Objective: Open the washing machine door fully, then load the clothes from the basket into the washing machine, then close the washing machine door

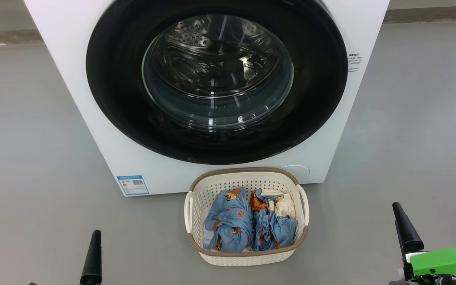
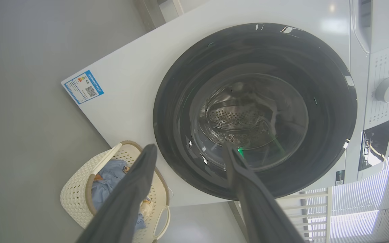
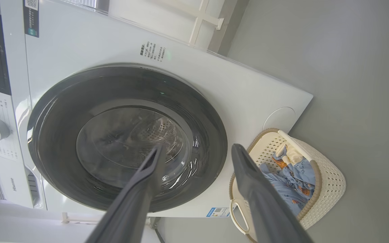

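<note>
Spread wide and gripping nothing, the left pincer [image 2: 190,146] and the right pincer [image 3: 198,146] are hovering, fingers pointing at the washing machine door [image 1: 109,79], which is sitting shut against the washing machine [image 1: 73,91]. Between the pincers, the basket [image 1: 247,259] is standing on the grey floor [image 1: 34,166] just before the machine's front, and the clothes [image 1: 232,221] are lying bunched inside it.

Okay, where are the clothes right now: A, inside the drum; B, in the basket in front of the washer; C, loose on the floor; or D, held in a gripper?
B: the clothes lie in the basket in front of the washer, whose door is shut.
</note>
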